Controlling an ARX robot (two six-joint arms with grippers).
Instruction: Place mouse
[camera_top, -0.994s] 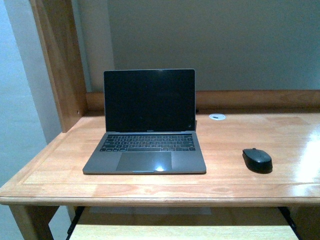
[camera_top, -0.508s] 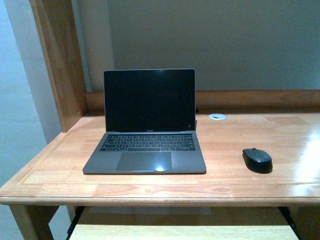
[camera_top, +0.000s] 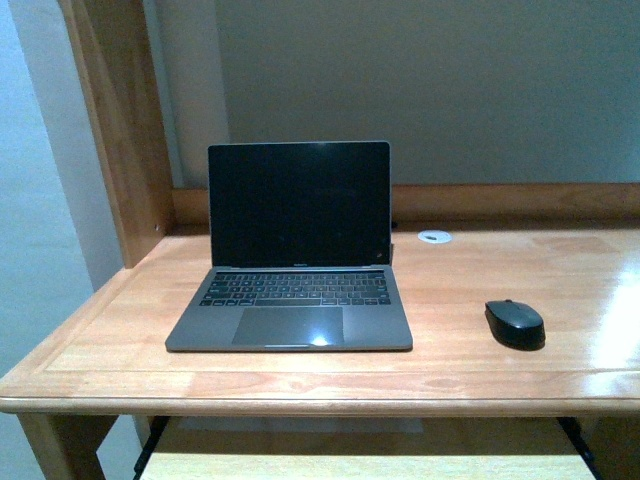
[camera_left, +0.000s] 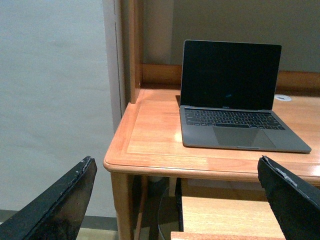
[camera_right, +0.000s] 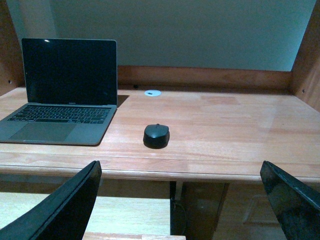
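Here the biggest thing is the wooden desk (camera_top: 470, 275), with a raised back rail and a tall side post on the left. On it, left of centre, stands an open laptop (camera_top: 296, 250) with a dark screen. Behind the laptop's right corner a small white cable grommet (camera_top: 434, 237) is set into the desktop. Smaller than the laptop is the mouse (camera_top: 515, 322), black and oval, lying flat on the desk to the right of the laptop, well apart from it and near the front edge.

Neither arm shows in the front view. In the wrist views, the left gripper (camera_left: 175, 200) and the right gripper (camera_right: 182, 200) both have their jaws spread wide with nothing between them, and both sit off the front of the desk, below the level of its top. The mouse lies ahead of the right gripper, roughly centred between its fingers (camera_right: 65, 210).

The mouse is untouched by either arm. The task does not say where it should end up, so it may already be placed, though that cannot be confirmed from these views.

If it is to be picked up, the low rounded shell could slip out of a pinch taken too high. A gripper rising from below could also catch the desk's front lip.
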